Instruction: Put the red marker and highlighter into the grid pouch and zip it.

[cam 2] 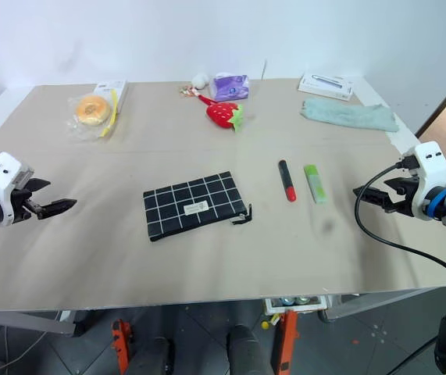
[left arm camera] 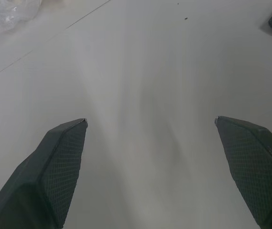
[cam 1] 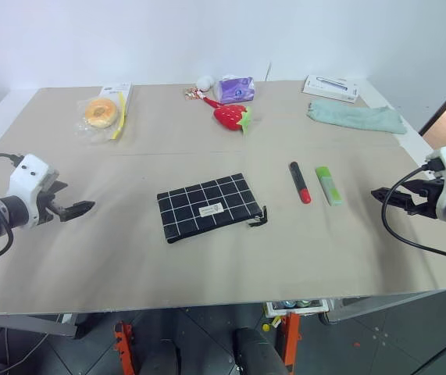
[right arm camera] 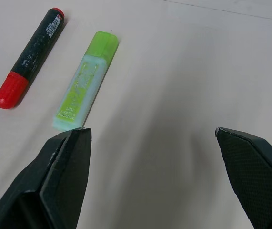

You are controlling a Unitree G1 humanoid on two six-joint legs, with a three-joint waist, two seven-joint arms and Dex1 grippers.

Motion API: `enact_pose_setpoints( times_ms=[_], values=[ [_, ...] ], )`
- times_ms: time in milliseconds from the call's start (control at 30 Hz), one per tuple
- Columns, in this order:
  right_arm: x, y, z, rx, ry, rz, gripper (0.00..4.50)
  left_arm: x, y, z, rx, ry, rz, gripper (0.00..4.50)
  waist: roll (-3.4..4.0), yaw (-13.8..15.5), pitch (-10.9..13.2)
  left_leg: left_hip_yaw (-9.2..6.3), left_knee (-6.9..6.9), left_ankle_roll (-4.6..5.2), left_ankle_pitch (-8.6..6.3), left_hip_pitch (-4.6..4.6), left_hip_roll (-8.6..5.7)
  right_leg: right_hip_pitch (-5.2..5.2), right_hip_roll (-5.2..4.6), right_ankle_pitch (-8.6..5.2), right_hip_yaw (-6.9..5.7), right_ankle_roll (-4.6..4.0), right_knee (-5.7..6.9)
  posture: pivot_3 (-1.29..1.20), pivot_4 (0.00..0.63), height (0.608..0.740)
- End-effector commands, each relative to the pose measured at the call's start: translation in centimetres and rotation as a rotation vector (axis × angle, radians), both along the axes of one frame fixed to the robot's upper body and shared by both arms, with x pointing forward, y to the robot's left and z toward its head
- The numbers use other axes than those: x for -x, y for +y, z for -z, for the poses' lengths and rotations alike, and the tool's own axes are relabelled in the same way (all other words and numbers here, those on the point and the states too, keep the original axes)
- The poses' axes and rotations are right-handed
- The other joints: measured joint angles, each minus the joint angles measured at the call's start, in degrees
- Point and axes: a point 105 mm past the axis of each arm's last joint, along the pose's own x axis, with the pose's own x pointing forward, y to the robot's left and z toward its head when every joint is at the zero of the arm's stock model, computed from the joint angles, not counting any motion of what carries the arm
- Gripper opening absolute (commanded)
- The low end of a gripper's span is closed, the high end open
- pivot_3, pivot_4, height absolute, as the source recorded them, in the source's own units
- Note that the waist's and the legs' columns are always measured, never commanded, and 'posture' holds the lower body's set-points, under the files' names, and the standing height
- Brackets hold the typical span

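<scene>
The grid pouch (cam 1: 207, 205) lies flat mid-table, black with white lines, a white label and a zipper cord at its right end. To its right lie the red marker (cam 1: 300, 182), black barrel with red cap toward me, and beside it the light-green highlighter (cam 1: 329, 185). Both also show in the right wrist view: the marker (right arm camera: 30, 56) and the highlighter (right arm camera: 85, 80). My left gripper (cam 1: 88, 207) hovers open, well left of the pouch. My right gripper (cam 1: 377, 194) hovers open, right of the highlighter. Nothing sits between either pair of fingers.
Along the far side of the table (cam 1: 66, 266) lie a bagged doughnut (cam 1: 100, 113), a red strawberry toy (cam 1: 233, 116), a purple packet (cam 1: 234, 89), a pale green cloth (cam 1: 355, 117) and a white box (cam 1: 330, 88). The front edge runs well below the pouch area.
</scene>
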Motion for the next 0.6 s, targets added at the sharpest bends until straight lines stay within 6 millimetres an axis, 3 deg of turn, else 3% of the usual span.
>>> enact_pose_setpoints(
  times_ms=[33,600],
  values=[
    [0.1,-0.2,-1.8,0.015,-0.064,-0.003,4.50,0.0,0.0,-0.7,0.001,-0.041,-0.002,4.44,0.00,0.0,0.0,0.00,0.00,0.00,0.00,0.00,0.00,0.00,0.00,0.00,0.00,0.00,0.00,0.00,0.150,0.740],
    [0.5,-0.7,-2.0,0.008,-0.078,0.016,4.50,-1.1,0.3,-1.0,0.001,-0.072,-0.037,4.44,0.00,0.0,0.0,0.01,0.01,0.00,0.00,0.01,-0.01,0.01,0.00,0.02,0.00,-0.01,0.02,0.00,0.150,0.740]
  ],
)
